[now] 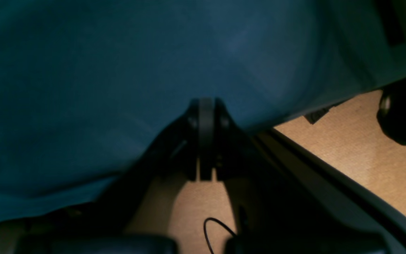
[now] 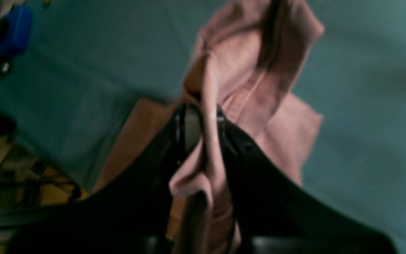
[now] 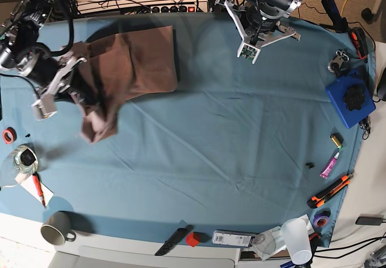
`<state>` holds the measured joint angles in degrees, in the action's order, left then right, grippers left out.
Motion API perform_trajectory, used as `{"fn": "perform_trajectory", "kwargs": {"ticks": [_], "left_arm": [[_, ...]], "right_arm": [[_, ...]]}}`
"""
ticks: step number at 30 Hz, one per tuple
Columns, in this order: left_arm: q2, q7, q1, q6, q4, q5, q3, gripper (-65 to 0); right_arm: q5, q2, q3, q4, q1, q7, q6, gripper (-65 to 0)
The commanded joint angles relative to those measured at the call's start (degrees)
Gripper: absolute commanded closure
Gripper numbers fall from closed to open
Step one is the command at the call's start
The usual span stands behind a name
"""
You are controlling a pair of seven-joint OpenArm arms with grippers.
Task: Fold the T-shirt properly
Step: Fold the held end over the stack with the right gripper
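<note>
Base view: the T-shirt (image 3: 136,60) lies in the upper left of the frame on the blue-teal table cloth (image 3: 229,135), bunched and partly lifted. One part is spread flat toward the top centre. Another part hangs in a drooping fold toward the left edge.

The right gripper (image 3: 75,90) sits at the left of the base view, in the folds of the shirt's left part. Right wrist view: a bunched pink ridge of the T-shirt (image 2: 245,70) runs straight up between the two black jaws and out past their tips (image 2: 201,116). The jaws are clamped on this fabric. Beyond the tips the cloth fans out wide, hanging over the table cloth (image 2: 365,106). The view is blurred, so I cannot tell which part of the shirt is pinched.

The left gripper (image 3: 260,23) is at the top centre-right of the base view, well apart from the shirt. In the left wrist view its jaws (image 1: 206,116) are pressed together on nothing, with only table cloth (image 1: 83,88) beyond them.

A blue box (image 3: 350,99) sits at the right edge and a mug (image 3: 56,227) at the lower left.
</note>
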<state>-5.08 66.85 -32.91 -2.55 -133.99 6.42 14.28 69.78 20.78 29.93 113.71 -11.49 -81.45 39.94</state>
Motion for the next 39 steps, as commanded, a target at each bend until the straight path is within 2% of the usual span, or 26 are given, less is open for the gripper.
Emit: {"fn": "perform_trajectory", "kwargs": {"ticks": [1,7,11,14,31,35,37,39], "left_arm": [[0.15,-0.85,-0.46,0.22,-1.01,0.07,0.15,0.0],[0.17,-0.87,-0.42,0.26,-1.01,2.99,0.15,0.0],[0.17,-0.87,-0.42,3.23,-1.01,5.49,0.15,0.0],[0.17,-0.90,-0.42,3.19,-1.01,5.60,0.15,0.0],[0.31,-1.97,-0.44,3.21,-1.01,5.60,0.15,0.0],[0.31,-1.81,-0.46,3.23,-1.01,5.64,0.15,0.0],[0.31,-1.49,-0.46,3.28,-1.01,5.66,0.15,0.0],[0.31,-1.11,-0.57,4.83,-1.01,6.51,0.15,0.0]], "right_arm": [[1.55,0.83,-1.22,0.96,0.33,1.45,0.06,0.0],[0.68,0.81,-10.12,0.96,0.20,1.45,0.06,0.0],[-1.51,0.81,-12.98,0.96,0.24,1.45,0.06,0.0],[-6.58,0.81,-13.75,0.94,0.22,1.45,0.06,0.0],[-8.79,0.83,-13.77,0.94,0.04,1.45,0.06,0.0],[-8.52,0.83,-13.77,0.94,0.04,1.45,0.06,-17.3],[-5.46,0.85,-13.77,0.96,0.04,1.45,0.06,-18.6],[0.31,0.83,-13.77,0.96,0.09,1.45,0.06,-18.5]]}}
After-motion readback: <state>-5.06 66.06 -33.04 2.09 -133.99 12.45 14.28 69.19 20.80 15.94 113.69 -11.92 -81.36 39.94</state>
